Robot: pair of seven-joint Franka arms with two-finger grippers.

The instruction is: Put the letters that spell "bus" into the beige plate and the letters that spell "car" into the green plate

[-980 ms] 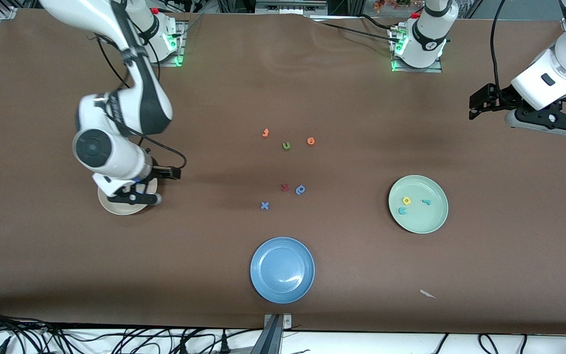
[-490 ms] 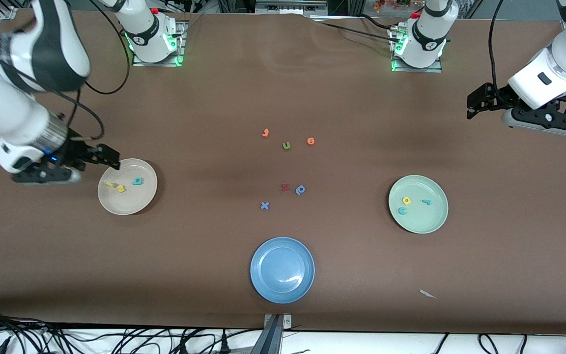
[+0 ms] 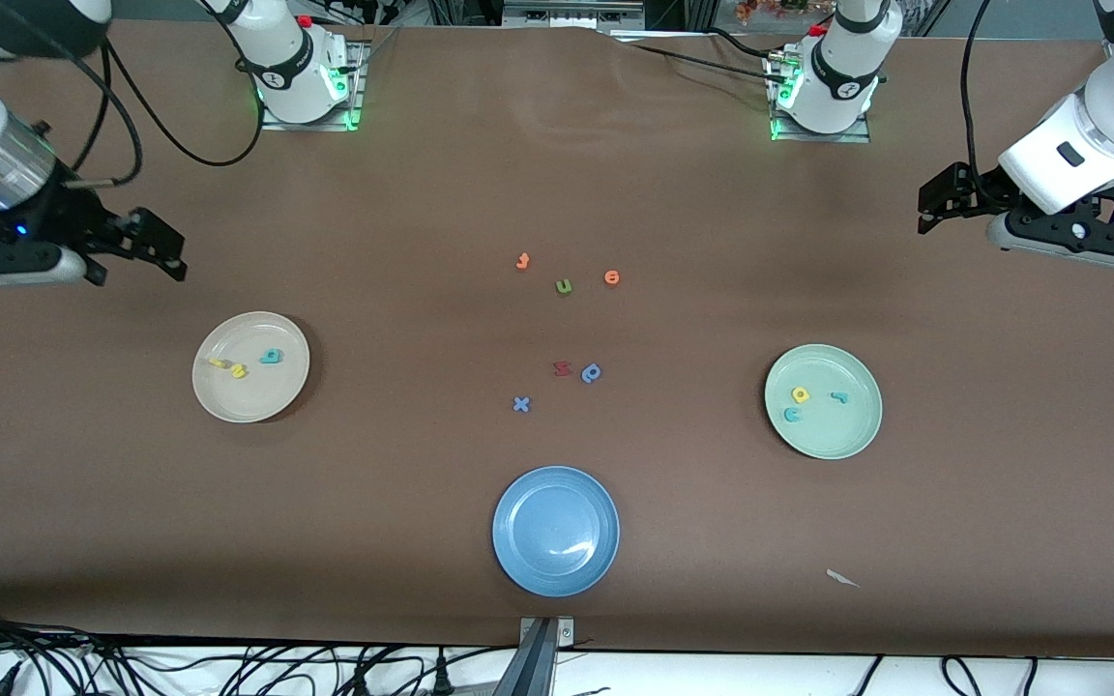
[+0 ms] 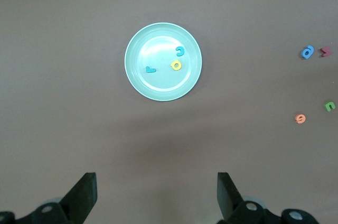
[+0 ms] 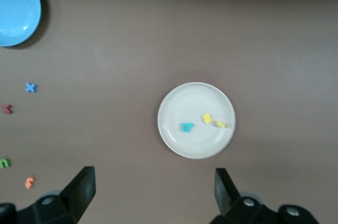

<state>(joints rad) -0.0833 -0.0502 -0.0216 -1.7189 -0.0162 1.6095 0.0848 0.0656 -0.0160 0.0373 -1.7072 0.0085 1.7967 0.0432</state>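
Observation:
The beige plate (image 3: 250, 391) (image 5: 196, 142) holds a teal "b" (image 3: 271, 357) (image 5: 186, 127) and two yellow letters (image 3: 239, 370) (image 5: 207, 119) side by side. The green plate (image 3: 823, 440) (image 4: 158, 89) holds a yellow "a" (image 3: 800, 394) (image 4: 176, 65), a teal "c" (image 3: 792, 415) (image 4: 180, 52) and a teal "r" (image 3: 839, 396) (image 4: 150, 69). My right gripper (image 3: 162, 253) (image 5: 154, 189) hangs open and empty above bare table at the right arm's end. My left gripper (image 3: 926, 208) (image 4: 157, 192) waits open and empty over the left arm's end.
A blue plate (image 3: 556, 570) sits near the front edge. Loose letters lie mid-table: an orange one (image 3: 522, 261), a green "u" (image 3: 564, 286), an orange "e" (image 3: 612, 277), a red one (image 3: 562, 368), a blue "p" (image 3: 592, 373), a blue "x" (image 3: 520, 404). A paper scrap (image 3: 842, 578) lies beside the front edge.
My right arm has risen off the beige plate and swung out toward its end of the table, uncovering the three letters in the plate. The left arm has barely moved.

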